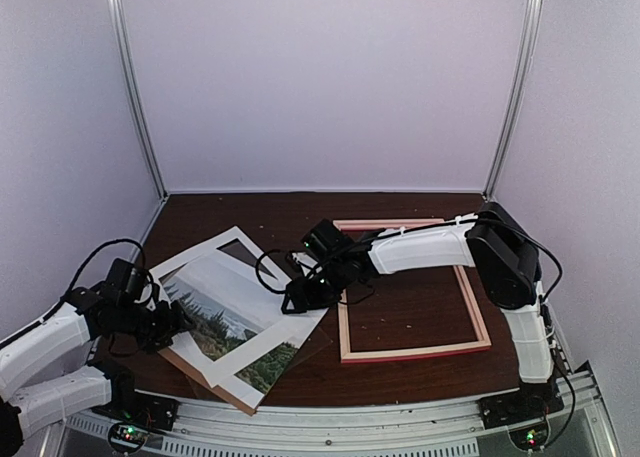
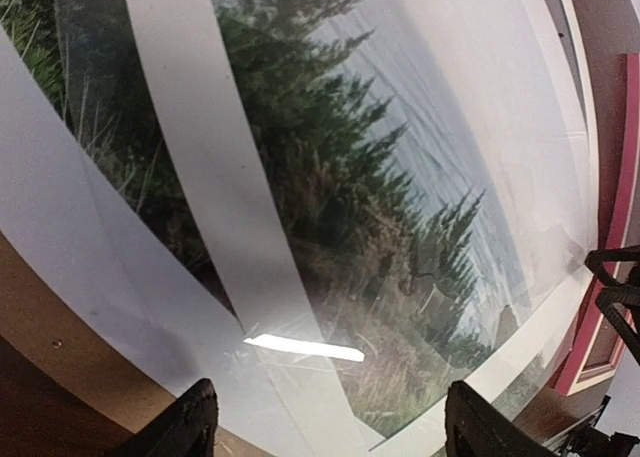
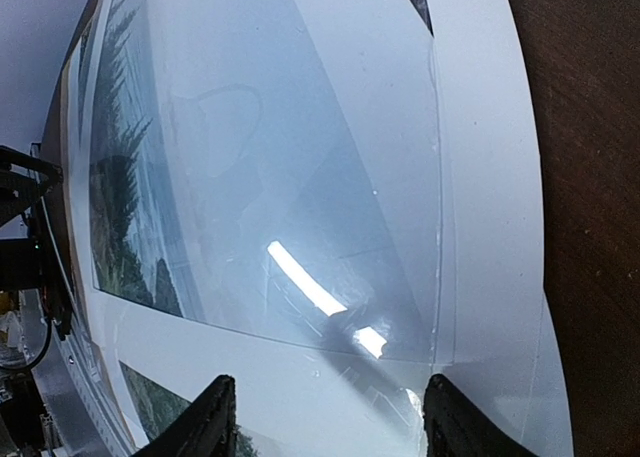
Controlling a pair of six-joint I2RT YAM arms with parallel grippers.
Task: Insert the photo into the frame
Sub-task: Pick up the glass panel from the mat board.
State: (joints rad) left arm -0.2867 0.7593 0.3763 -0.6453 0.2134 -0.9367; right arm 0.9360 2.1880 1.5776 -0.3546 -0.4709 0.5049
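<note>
- Left hand [image 2: 330, 389]: released, its dark fingers [image 2: 195, 427] spread wide at the bottom of the left wrist view with nothing clamped between them. It sits low at the left edge of a stack of sheets, at the lower left of the top view. I cannot tell whether it touches them.
- Right hand [image 3: 328, 382]: also released, fingers apart, over the right edge of the same stack, just left of centre in the top view. Its arm reaches in from the right across the upper part of the frame [image 1: 415, 353].
- Photo [image 1: 215, 312]: lies flat in the stack between the two hands, left of centre, outside the frame. The pale sky faces the upper right and the dark trees the lower left.
- Clear sheet [image 3: 300, 177]: glossy, lying over the photo, with a bright streak of glare. Its straight edge runs down the right side of the right wrist view.
- White mat [image 1: 262, 339]: askew in the stack, its border spreading past the photo.
- Brown backing board [image 2: 50, 307]: shows along the stack's lower left edge.
- Frame: flat on the dark tabletop [image 1: 300, 212], right of centre, pink rails up, with tabletop showing through its opening. Its left rail is just beside the stack.
</note>
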